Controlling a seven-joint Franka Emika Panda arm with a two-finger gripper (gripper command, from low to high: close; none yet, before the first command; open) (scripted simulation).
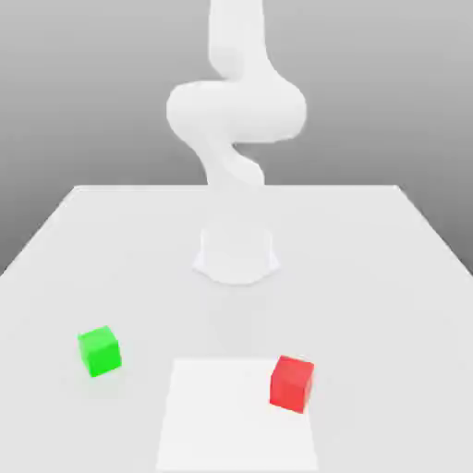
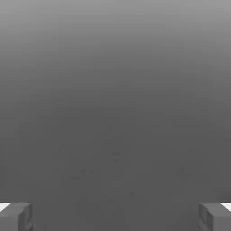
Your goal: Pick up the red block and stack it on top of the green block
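The red block (image 1: 292,382) sits on the white table (image 1: 388,277) toward the exterior view's right, near the front edge. The green block (image 1: 99,351) rests apart from it on the exterior view's left. The white arm (image 1: 235,120) rises from its round base at the table's middle and bends upward out of frame. In the hand view my gripper (image 2: 115,216) stands open, its two grey fingertips (image 2: 16,216) far apart with nothing between them, facing a plain grey background.
A slightly brighter white rectangle (image 1: 231,416) lies on the table's front, under the red block. The arm's base (image 1: 236,254) stands behind both blocks.
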